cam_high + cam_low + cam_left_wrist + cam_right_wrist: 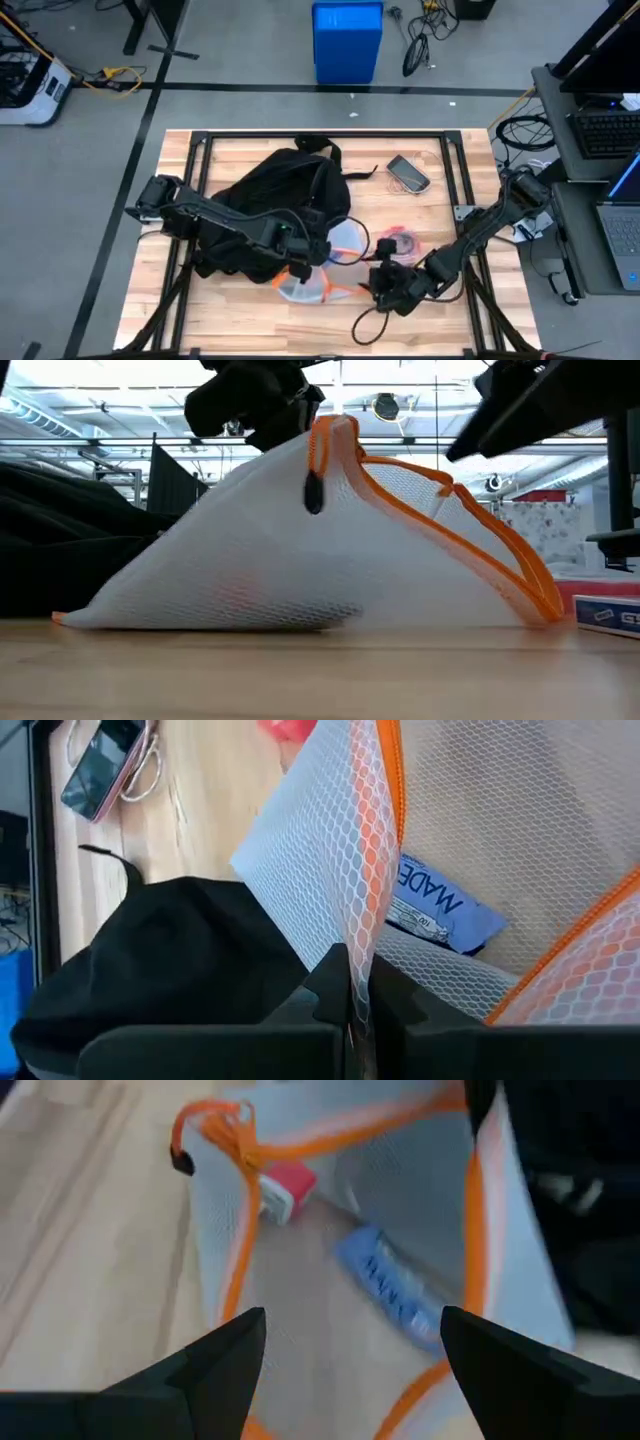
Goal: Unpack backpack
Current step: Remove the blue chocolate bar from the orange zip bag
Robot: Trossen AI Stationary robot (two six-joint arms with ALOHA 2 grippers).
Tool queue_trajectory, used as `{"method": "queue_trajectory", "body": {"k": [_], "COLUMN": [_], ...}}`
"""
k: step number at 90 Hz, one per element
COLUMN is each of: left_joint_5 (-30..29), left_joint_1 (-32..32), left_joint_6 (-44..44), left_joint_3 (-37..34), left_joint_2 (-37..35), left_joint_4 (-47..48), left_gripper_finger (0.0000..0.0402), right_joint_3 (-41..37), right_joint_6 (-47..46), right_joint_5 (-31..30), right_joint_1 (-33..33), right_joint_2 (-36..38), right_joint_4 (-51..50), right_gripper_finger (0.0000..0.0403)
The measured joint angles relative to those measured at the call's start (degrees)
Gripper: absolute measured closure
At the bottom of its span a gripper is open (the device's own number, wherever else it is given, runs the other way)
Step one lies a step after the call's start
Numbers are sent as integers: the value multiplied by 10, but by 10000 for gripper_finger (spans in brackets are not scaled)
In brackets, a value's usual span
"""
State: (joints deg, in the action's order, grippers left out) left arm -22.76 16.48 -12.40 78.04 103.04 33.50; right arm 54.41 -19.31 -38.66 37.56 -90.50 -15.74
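The black backpack (285,185) lies on the table's middle left. Near its front side a white mesh pouch (318,272) with orange zip trim stands tented, and my left gripper (300,262) is shut on its raised rim. In the low view the pouch's (300,550) bottom rests on the table. My right gripper (350,1350) is open and faces the pouch's open mouth from the right, touching nothing. Inside the pouch lie a blue packet (395,1295) and a red-and-white piece (285,1190). My left gripper pinches the pouch's orange-trimmed rim (362,955) between its two fingers, holding the mesh fold and zip tape together. The rim is pulled up into a peak (335,428), and the mesh falls away in slopes to the pouch's bottom edge, which rests on the table.
A phone (408,172) lies at the far right of the table, and a red coiled thing (400,242) lies beside the pouch. A blue-and-white box (610,610) shows at the right in the low view. A blue bin (347,40) stands on the floor beyond the table.
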Motion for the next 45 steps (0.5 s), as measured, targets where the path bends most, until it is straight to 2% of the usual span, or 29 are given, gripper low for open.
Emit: {"method": "queue_trajectory", "body": {"k": [12, 22, 33, 45], "left_joint_5": [-1, -4, -30, -50], "left_joint_1": [6, 7, 2, -9], "left_joint_6": [-4, -5, -4, 10], "left_joint_3": [0, 0, 0, 0], "left_joint_2": [0, 0, 0, 0], "left_joint_4": [0, 0, 0, -2], "left_gripper_finger": [402, 402, 402, 402], "right_joint_3": [0, 0, 0, 0], "right_joint_6": [38, 77, 135, 195], "right_joint_5": [3, 47, 127, 139], "right_joint_1": [-34, -57, -66, -68], "right_joint_2": [-2, -21, -48, -77], "right_joint_4": [15, 27, 84, 141], "right_gripper_finger": [117, 117, 117, 117]}}
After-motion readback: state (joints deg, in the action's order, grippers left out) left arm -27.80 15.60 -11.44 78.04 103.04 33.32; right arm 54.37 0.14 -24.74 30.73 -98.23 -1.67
